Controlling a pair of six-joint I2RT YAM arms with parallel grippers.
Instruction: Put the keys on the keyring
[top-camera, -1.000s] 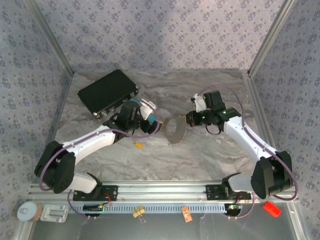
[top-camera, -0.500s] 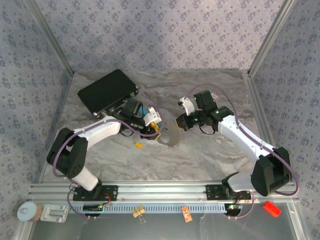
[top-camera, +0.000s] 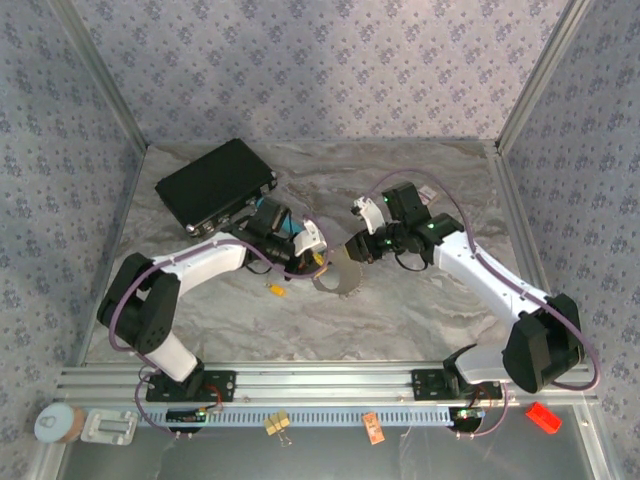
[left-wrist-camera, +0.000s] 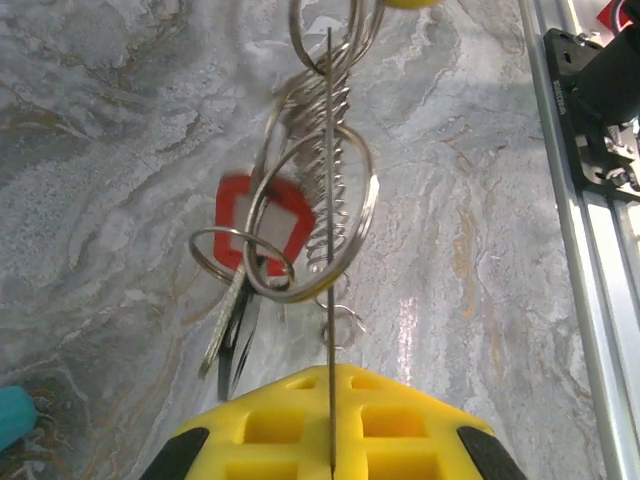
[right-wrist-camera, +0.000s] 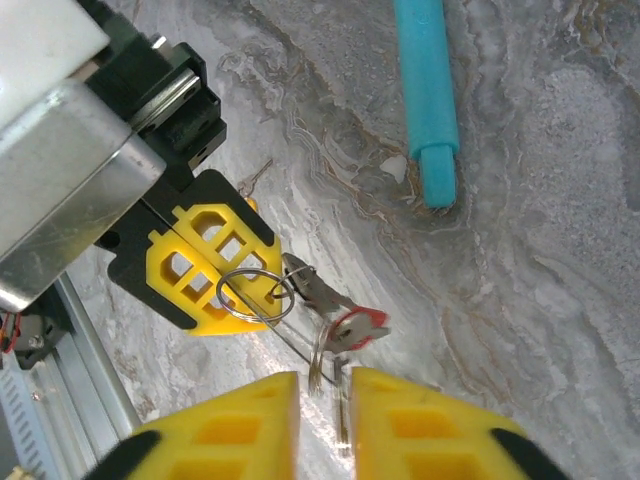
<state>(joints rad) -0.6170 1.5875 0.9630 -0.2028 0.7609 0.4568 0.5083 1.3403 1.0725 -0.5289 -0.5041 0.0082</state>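
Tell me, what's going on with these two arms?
The left gripper is shut on the pale grey oval keyring, holding it between the arms above the marble-patterned table. A small key with a red plastic head hangs among its thin metal rings. The right gripper sits right beside them, jaws slightly apart. A small key with a yellow-orange head lies on the table, not yet on the ring.

Shiny metal keyring (left-wrist-camera: 330, 215), matt plastic fingers (left-wrist-camera: 290, 430)
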